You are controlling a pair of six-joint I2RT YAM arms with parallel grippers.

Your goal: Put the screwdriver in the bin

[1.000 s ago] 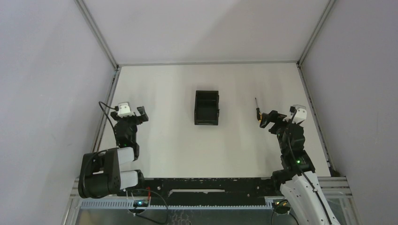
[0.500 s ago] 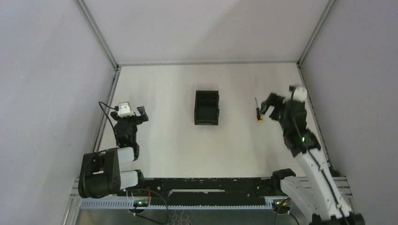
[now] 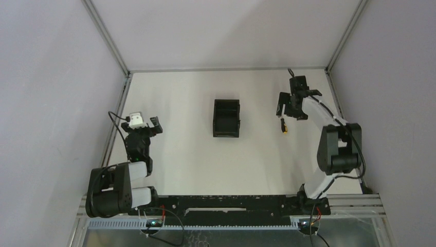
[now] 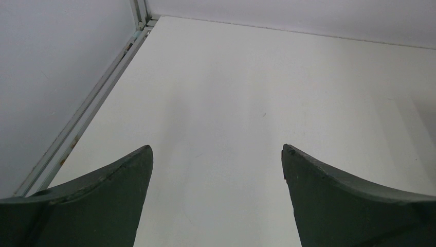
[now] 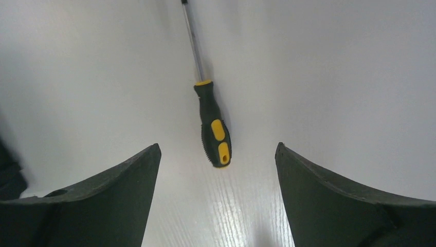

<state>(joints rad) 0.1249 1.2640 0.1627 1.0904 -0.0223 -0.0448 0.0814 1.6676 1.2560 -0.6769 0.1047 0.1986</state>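
We found the right gripper (image 5: pixel 216 149) above the screwdriver (image 5: pixel 204 92) toward the bench's (image 3: pixel 180 154) right edge, fingers (image 5: pixel 103 195) wide and empty, left gripper (image 4: pixel 217 149) likewise; we judged it should straddle the handle (image 5: pixel 216 136) squarely.

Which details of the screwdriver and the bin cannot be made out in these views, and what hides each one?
Top view: the screwdriver's shaft is covered by the right gripper above it; only the handle shows.
Right wrist view: the shaft's tip meets the top edge, so its type is unreadable.
Top view: the bin's inside is black and small; any contents cannot be told.
Left wrist view: neither thing is in frame.
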